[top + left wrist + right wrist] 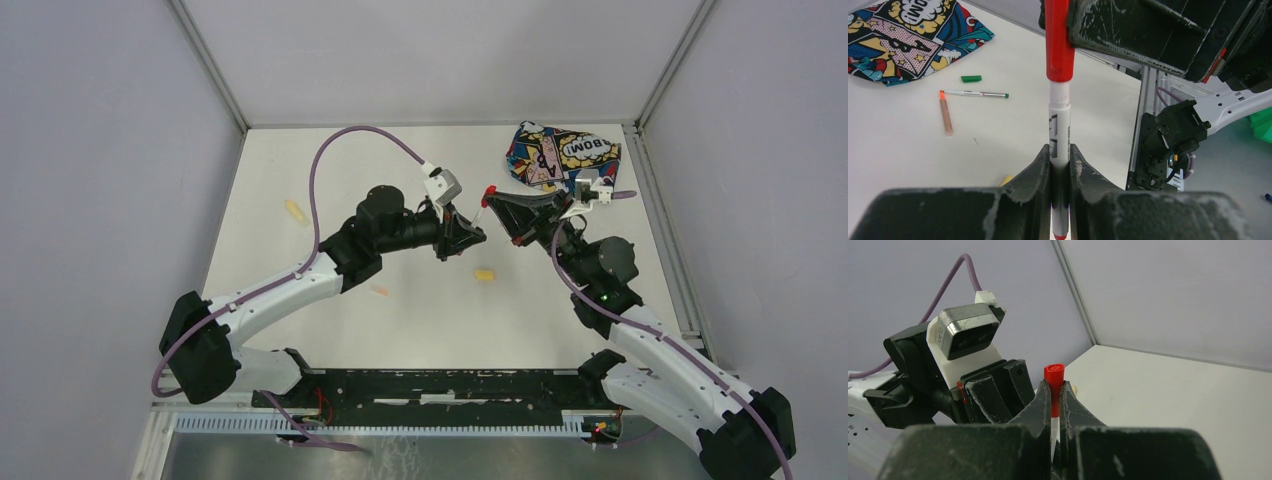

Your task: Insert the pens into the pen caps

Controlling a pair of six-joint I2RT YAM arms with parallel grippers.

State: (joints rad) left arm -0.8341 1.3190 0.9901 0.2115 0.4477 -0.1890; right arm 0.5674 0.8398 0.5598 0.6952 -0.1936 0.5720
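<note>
Left wrist view: my left gripper (pixel 1060 156) is pinched narrow on the whitish barrel of the red-ended pen (pixel 1060 127). The pen's far end sits in the red cap (pixel 1058 45), which my right gripper (pixel 1054 390) clamps tight. Bare table (pixel 998 150) spreads left, where the green-ended pen (pixel 977 93), green cap (pixel 971 78) and orange pen (pixel 946 114) lie near the pouch (pixel 903 35). The table's edge rail (pixel 1146 90) runs close on the right.

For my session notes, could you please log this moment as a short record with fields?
left gripper: shut on red pen
right gripper: shut on red cap
cap and pen: cap over the tip, white neck showing below it
loose on table: green pen, green cap, orange pen
pouch: back right
</note>
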